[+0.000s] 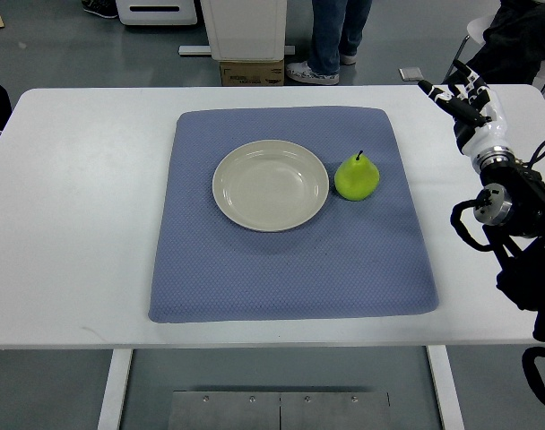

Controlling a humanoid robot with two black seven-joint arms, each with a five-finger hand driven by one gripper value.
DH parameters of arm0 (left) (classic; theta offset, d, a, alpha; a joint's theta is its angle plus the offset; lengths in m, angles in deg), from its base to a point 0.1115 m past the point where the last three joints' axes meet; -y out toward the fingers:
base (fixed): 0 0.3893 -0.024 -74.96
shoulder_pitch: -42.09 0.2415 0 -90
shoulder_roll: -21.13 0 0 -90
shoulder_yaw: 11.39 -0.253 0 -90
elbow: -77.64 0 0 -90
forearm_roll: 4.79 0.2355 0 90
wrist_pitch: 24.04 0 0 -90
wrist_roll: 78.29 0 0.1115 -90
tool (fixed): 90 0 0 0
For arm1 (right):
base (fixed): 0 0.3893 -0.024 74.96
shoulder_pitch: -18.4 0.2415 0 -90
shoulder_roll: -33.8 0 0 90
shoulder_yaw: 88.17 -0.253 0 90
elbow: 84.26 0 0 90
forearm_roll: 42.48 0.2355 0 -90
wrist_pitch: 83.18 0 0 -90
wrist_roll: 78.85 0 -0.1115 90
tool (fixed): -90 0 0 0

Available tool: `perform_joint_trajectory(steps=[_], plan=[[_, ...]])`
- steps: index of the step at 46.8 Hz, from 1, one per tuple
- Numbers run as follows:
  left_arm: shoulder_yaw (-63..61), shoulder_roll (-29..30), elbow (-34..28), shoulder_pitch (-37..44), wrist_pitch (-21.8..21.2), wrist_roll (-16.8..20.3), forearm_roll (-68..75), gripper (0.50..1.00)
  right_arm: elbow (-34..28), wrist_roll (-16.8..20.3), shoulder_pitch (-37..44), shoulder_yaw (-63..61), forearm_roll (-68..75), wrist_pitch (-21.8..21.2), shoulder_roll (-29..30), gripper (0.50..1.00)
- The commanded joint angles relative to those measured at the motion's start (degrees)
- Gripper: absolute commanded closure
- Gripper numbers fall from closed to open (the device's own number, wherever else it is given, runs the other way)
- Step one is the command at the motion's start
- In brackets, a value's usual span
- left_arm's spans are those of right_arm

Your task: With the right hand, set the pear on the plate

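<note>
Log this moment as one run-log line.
pear: on mat, right of plate, untouched | right hand: open, far right, clear of pear | plate: empty

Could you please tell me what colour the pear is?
The pear is yellow-green with a dark stem, seen in the top view.

A blue mat (290, 269) is lying flat on the white table (75, 224), covering its middle. Beyond the table's far edge, a cardboard box (251, 73) is sitting on the grey floor under a white cabinet (244, 27), and a person's legs (331, 40) are standing just beside it.
</note>
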Motion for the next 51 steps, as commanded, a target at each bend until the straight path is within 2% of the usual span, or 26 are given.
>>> perform_joint_trajectory(steps=[1, 32, 51], plan=[[0.0, 0.0, 0.0, 0.0, -0.1, 0.0, 0.0, 0.5, 0.1, -0.1, 0.0, 0.0, 0.0, 0.0, 0.0, 0.5], [0.0, 0.0, 0.0, 0.2, -0.1, 0.1, 0.0, 0.5, 0.1, -0.1, -0.1, 0.0, 0.0, -0.3, -0.9, 0.5], [0.0, 0.0, 0.0, 0.2, -0.1, 0.0, 0.0, 0.5, 0.4, -2.3, -0.2, 2.7, 0.7, 0.4, -0.6, 0.5]])
